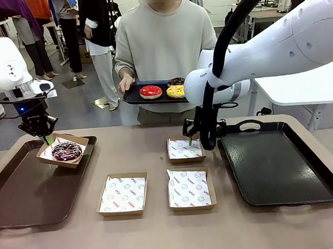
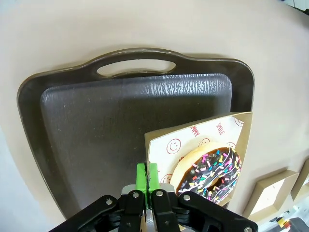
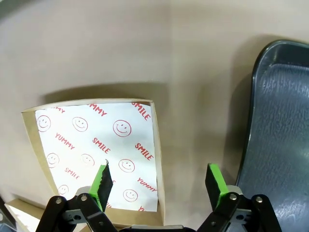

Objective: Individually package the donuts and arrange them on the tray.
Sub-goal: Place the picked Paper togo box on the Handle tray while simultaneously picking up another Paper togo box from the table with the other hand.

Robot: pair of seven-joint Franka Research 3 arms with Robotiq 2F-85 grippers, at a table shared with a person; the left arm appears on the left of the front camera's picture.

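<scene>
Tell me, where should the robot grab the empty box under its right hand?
By its thin side wall, from above. The empty box lies flat and open-topped, probably too wide and low to pinch whole. The right gripper hangs over the wall nearest the black tray, fingers open, one each side. The left gripper holds the donut's box by its edge likewise.

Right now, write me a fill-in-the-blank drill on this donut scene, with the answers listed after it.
1. The left hand is ____ on the rim of the cardboard box holding the sprinkled donut.
2. The right hand hangs ____ above an empty lined box.
3. The person's small tray carries ____ donuts.
4. Nearer the camera, ____ more empty boxes lie on the table.

Missing words: shut; open; three; two.
</scene>
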